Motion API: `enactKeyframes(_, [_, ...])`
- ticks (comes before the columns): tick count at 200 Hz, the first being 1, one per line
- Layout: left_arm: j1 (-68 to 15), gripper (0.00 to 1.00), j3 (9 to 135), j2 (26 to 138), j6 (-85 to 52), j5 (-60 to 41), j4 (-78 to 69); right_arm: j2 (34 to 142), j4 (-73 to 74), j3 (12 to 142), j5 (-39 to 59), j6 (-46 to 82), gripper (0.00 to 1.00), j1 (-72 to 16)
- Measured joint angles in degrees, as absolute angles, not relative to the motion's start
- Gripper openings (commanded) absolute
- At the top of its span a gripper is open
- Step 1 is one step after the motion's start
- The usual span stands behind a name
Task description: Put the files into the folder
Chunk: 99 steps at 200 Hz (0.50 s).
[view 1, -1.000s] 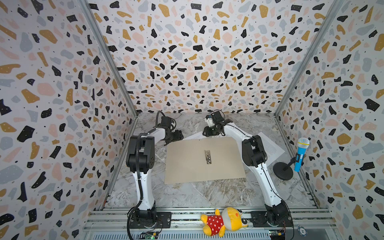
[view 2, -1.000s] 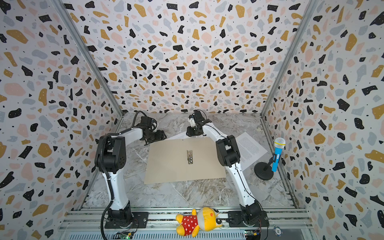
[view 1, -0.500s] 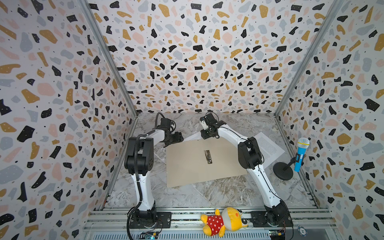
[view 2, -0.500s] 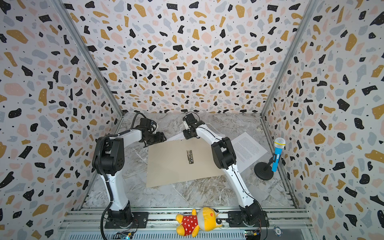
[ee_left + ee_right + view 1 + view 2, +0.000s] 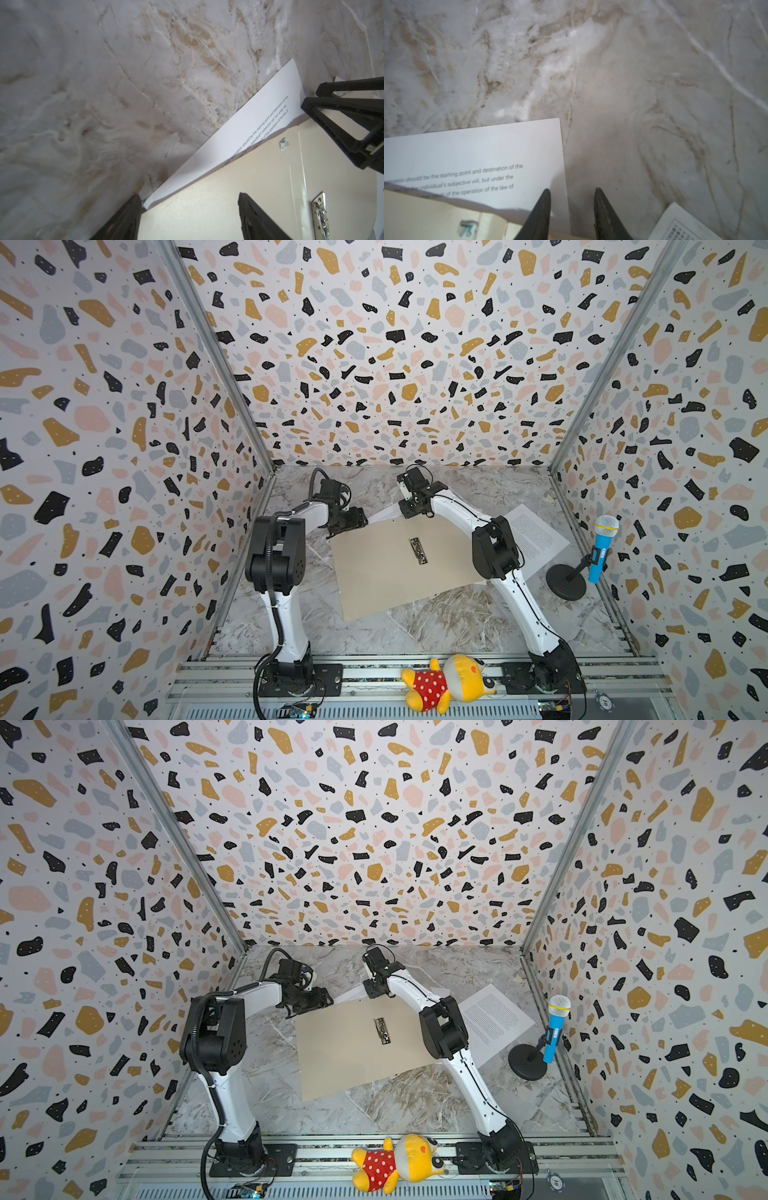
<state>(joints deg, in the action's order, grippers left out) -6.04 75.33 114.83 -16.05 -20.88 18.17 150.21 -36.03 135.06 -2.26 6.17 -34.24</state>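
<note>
The tan folder (image 5: 386, 572) (image 5: 345, 1048) lies flat mid-table, its silver clip (image 5: 419, 551) (image 5: 319, 216) facing up. One of the files, a printed sheet (image 5: 384, 514) (image 5: 239, 137) (image 5: 477, 158), sticks out from under the folder's far edge. A second printed sheet (image 5: 536, 537) (image 5: 494, 1021) lies to the right, partly behind my right arm. My left gripper (image 5: 334, 533) (image 5: 188, 196) is open, straddling the folder's far left corner. At the protruding sheet's corner my right gripper (image 5: 409, 512) (image 5: 572, 189) stands narrowly open, with the sheet's edge in the gap.
A blue toy microphone (image 5: 602, 547) on a black round stand (image 5: 565, 580) stands by the right wall. A yellow stuffed toy (image 5: 449, 682) lies on the front rail. Patterned walls close in three sides. Another printed sheet's corner (image 5: 685, 226) shows beside the right gripper.
My right gripper has turned in place at the folder's far edge and its jaws have narrowed. The folder has turned slightly on the table. The left gripper has barely moved.
</note>
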Motion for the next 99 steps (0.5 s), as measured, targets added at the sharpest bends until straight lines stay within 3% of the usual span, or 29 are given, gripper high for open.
enactKeyframes(62, [-6.07, 0.75, 70.41, 111.72, -17.85, -23.22, 16.16, 150.21, -36.58, 135.13, -2.28, 9.15, 0.33, -32.95])
enactKeyframes(99, [-6.07, 0.75, 69.67, 111.33, -19.73, -24.86, 15.14, 150.21, -36.60, 135.13, -0.89, 10.00, 0.39, -32.67])
